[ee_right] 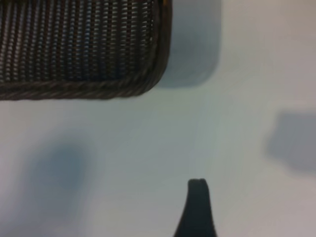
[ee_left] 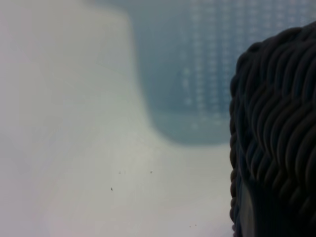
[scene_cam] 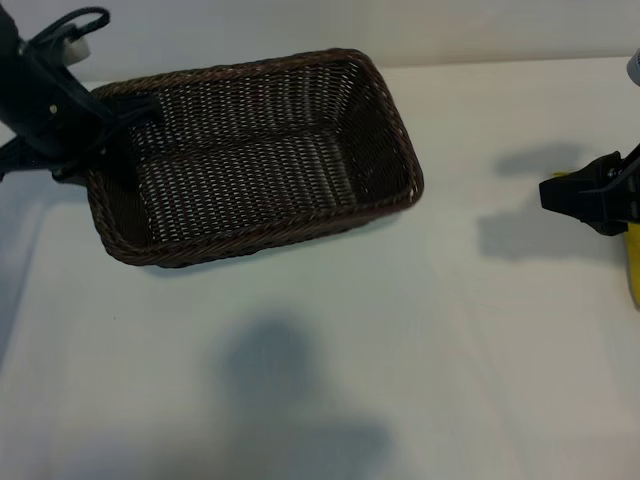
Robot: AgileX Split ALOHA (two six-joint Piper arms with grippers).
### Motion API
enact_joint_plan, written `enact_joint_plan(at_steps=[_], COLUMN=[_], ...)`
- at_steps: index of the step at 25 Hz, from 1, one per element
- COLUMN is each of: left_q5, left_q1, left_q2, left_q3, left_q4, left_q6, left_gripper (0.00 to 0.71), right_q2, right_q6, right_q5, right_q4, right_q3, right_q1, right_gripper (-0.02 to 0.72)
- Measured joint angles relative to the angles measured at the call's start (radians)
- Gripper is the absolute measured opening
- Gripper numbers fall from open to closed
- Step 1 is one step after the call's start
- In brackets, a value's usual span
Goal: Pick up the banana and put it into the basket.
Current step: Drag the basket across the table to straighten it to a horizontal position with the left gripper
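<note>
The dark brown wicker basket stands empty at the back left of the white table. My left gripper sits at the basket's left rim, shut on it. That braided rim fills one side of the left wrist view, very close. The yellow banana shows only as a strip at the right edge, mostly hidden under my right gripper. The right gripper hovers there open. One dark fingertip shows in the right wrist view with only table before it, and a corner of the basket lies beyond.
The white table spreads in front of the basket and between it and the right gripper. Soft shadows lie on it. The table's far edge runs just behind the basket.
</note>
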Motion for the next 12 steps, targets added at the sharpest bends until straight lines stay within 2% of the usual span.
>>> enact_joint_plan(at_steps=[7,12], left_q5=[0.127,0.149], left_q1=[0.0,-0.002], left_q2=[0.109,0.168], left_q3=[-0.118,-0.133], left_q4=[-0.094,-0.135], left_q6=[0.251,0.335], left_gripper=[0.164,0.164], right_q2=[0.0,0.0], right_q6=[0.0,0.0], right_q5=[0.0,0.0], right_q4=[0.0,0.0], right_q3=[0.0,0.0], right_q1=[0.0,0.0], right_gripper=[0.592,0.592])
